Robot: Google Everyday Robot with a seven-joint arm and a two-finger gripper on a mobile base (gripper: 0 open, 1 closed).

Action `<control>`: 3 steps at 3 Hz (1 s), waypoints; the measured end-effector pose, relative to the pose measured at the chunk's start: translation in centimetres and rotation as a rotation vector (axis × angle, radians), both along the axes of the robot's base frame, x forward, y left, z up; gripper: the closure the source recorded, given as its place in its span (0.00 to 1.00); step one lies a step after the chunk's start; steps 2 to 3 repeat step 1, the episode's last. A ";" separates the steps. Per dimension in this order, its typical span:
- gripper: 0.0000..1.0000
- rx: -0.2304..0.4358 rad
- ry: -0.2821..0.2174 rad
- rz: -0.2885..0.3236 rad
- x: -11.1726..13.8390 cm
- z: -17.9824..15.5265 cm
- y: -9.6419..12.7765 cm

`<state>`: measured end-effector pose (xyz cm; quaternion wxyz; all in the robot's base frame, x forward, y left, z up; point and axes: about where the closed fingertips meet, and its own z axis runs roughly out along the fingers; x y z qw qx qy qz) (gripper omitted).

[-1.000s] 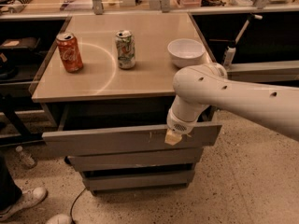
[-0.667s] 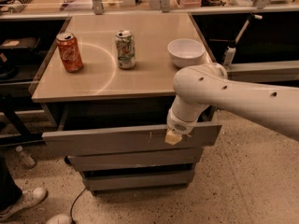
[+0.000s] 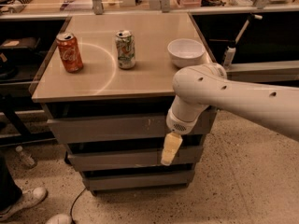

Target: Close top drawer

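Grey, wide, handle-less top drawer [image 3: 117, 127] sits directly under the tan tabletop [image 3: 140, 78] of the cabinet, w/ small white chip marks right of centre. A dark strip shows btwn its upper edge and the tabletop; its front looks a bit forward of the two plainer grey drawer fronts [image 3: 121, 158] below. The cream-tipped gripper [image 3: 170, 149] hangs pointing down at the end of the thick white robot arm [image 3: 233, 97], in front of the drawers' right part, overlapping the top drawer's lower edge and the front beneath it. Open or closed: can't tell. On top: orange soda can [image 3: 69, 52] at left, green-and-white can [image 3: 125, 49] mid, round white bowl [image 3: 186, 52] at right, all upright and apart.
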<state>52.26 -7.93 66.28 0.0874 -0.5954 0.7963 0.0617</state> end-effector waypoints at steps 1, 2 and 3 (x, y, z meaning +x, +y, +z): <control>0.00 0.000 0.000 0.000 0.0 0.0 0.0; 0.00 0.000 0.000 0.000 0.0 0.0 0.0; 0.00 0.000 0.000 0.000 0.0 0.0 0.0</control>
